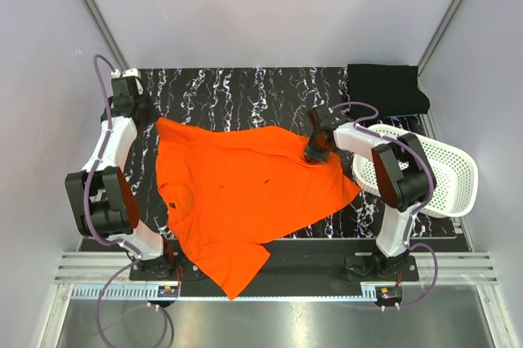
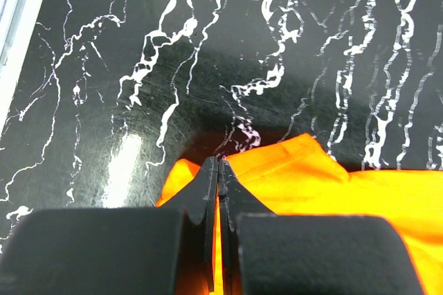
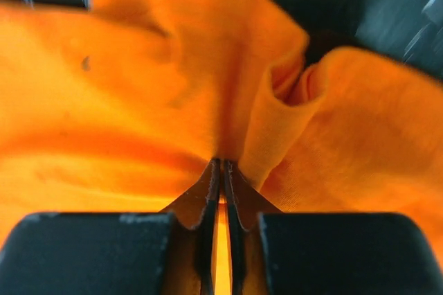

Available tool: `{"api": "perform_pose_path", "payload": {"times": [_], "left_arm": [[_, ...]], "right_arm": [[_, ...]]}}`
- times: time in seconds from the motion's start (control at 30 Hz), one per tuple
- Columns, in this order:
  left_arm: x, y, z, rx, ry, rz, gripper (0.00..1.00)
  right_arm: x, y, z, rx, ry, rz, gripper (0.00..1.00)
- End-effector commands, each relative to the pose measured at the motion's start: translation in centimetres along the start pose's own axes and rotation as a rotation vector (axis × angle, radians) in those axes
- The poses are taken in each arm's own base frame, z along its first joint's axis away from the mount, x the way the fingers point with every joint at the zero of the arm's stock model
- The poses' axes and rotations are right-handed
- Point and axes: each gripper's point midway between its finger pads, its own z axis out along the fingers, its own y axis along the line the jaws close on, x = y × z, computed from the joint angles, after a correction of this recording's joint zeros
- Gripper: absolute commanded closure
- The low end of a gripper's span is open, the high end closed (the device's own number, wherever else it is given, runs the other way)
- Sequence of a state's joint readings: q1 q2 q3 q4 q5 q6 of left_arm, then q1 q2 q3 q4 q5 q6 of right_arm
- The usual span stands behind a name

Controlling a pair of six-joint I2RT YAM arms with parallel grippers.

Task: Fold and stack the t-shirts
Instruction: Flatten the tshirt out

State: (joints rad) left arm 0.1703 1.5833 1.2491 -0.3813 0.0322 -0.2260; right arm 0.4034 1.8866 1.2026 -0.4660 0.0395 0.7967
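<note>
The orange t-shirt (image 1: 241,189) lies spread over the black marbled table (image 1: 245,91), one sleeve hanging past the near edge. My left gripper (image 1: 157,122) is shut on the shirt's far left corner; in the left wrist view the orange t-shirt (image 2: 325,177) is pinched at the gripper (image 2: 220,165). My right gripper (image 1: 315,152) is shut on the far right part of the shirt; the right wrist view shows orange t-shirt (image 3: 138,101) bunched up around the gripper (image 3: 221,165). A black t-shirt (image 1: 386,91) lies folded at the far right corner.
A white perforated basket (image 1: 445,172) sits tipped at the right edge of the table, close behind the right arm. Grey walls enclose the table on three sides. A metal rail (image 1: 261,270) runs along the near edge.
</note>
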Motion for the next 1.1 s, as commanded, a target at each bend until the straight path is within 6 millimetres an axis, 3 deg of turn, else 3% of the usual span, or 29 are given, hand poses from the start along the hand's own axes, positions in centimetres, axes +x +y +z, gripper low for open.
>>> {"api": "perform_pose_path", "payload": {"times": [0.0, 0.03, 0.17, 0.27, 0.4, 0.53, 0.57, 0.8, 1.07], "left_arm": [[-0.4, -1.3, -1.5, 0.056, -0.019, -0.003, 1.0], [-0.1, -1.4, -1.5, 0.063, -0.009, -0.001, 1.0], [1.3, -1.7, -1.5, 0.068, 0.021, 0.011, 1.0], [2.1, -1.8, -1.4, 0.068, 0.041, 0.02, 1.0], [2.1, -2.1, -1.6, 0.077, 0.04, 0.035, 1.0], [2.3, -1.9, -1.5, 0.063, 0.045, 0.041, 1.0], [2.2, -2.0, -1.5, 0.069, 0.043, 0.04, 1.0], [2.2, -2.2, -1.2, 0.078, 0.05, 0.041, 1.0], [2.0, -2.2, -1.2, 0.077, 0.046, 0.041, 1.0]], "right_arm": [[1.4, 0.8, -2.6, -0.026, 0.008, -0.039, 0.86], [1.3, 0.2, -3.0, 0.004, -0.004, -0.03, 0.8], [-1.6, 0.8, -5.9, -0.005, -0.092, -0.006, 0.72], [-5.7, 2.8, -8.0, -0.042, -0.17, 0.046, 0.71], [-7.8, 4.0, -7.1, -0.041, -0.189, 0.057, 0.72], [-8.3, 3.9, -3.7, 0.012, -0.14, 0.082, 0.71], [-9.2, 4.5, -3.8, 0.005, -0.147, 0.121, 0.72], [-7.9, 5.0, -0.6, 0.03, -0.049, 0.201, 0.7], [-3.9, 2.3, 1.8, 0.11, 0.063, 0.203, 0.61]]}}
